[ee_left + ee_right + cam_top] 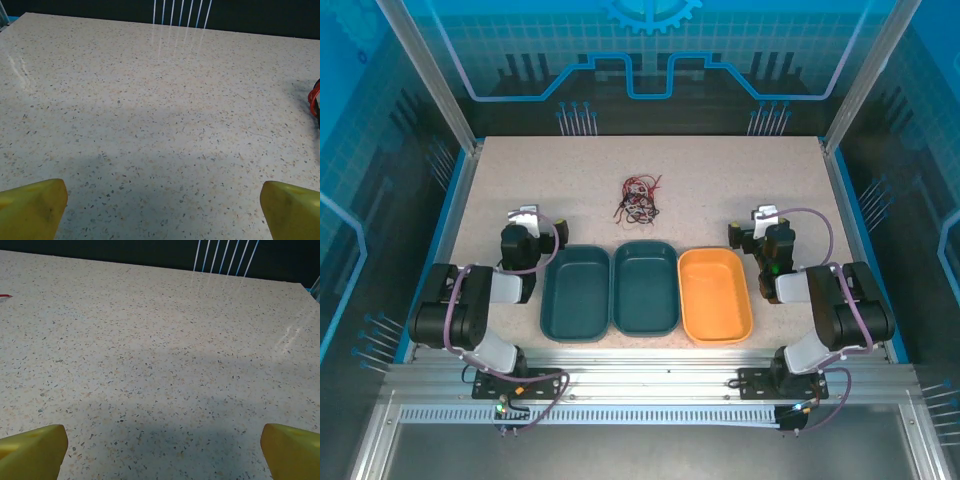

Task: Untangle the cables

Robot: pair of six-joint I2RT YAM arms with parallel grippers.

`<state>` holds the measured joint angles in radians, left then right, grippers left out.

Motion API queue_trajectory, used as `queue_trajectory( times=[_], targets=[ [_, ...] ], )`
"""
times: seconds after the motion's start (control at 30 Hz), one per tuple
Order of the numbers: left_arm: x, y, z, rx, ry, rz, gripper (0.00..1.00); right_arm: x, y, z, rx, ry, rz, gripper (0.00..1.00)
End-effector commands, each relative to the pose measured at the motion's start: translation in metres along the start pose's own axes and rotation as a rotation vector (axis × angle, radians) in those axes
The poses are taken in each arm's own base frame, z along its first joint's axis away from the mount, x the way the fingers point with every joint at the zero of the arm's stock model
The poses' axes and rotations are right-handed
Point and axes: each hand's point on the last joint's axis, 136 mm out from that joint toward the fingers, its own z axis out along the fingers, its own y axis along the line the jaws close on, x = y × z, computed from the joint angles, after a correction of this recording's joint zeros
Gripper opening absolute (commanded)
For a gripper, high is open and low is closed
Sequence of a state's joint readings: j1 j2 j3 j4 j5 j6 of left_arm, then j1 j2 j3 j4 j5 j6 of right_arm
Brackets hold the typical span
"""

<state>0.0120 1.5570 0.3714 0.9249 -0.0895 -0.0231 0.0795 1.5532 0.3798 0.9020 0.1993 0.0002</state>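
The cables (639, 198) lie as one small tangle of thin red and black strands on the speckled table (720, 190), behind the trays at mid-table. A red loop of the cables (314, 98) shows at the right edge of the left wrist view. A red cable tip (5, 296) shows at the left edge of the right wrist view. My left gripper (525, 218) rests left of the trays, open, its yellow fingertips (32, 207) wide apart over bare table. My right gripper (763, 217) rests right of the trays, open, yellow fingertips (290, 450) spread with nothing between them.
Three oval trays stand in a row near the front: two dark teal trays (577, 292) (645, 287) and an orange tray (714, 295). Blue rails edge the table on the left (448, 215) and right (850, 215).
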Motion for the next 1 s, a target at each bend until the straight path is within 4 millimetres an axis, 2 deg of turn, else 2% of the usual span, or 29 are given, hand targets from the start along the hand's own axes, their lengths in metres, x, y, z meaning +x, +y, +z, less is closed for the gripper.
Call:
queue_trajectory(
  times=[0.0, 0.97],
  targets=[
    [-0.0072, -0.0032, -0.0006, 0.011, -0.026, 0.006, 0.99, -0.0114, 0.0019, -0.0011, 0.002, -0.042, 0.006, 1.0],
    [-0.0064, -0.0117, 0.0009, 0.059, -0.011, 0.023, 0.99, -0.0112, 0.0021, -0.001, 0.0, -0.04, 0.006, 1.0]
  ],
)
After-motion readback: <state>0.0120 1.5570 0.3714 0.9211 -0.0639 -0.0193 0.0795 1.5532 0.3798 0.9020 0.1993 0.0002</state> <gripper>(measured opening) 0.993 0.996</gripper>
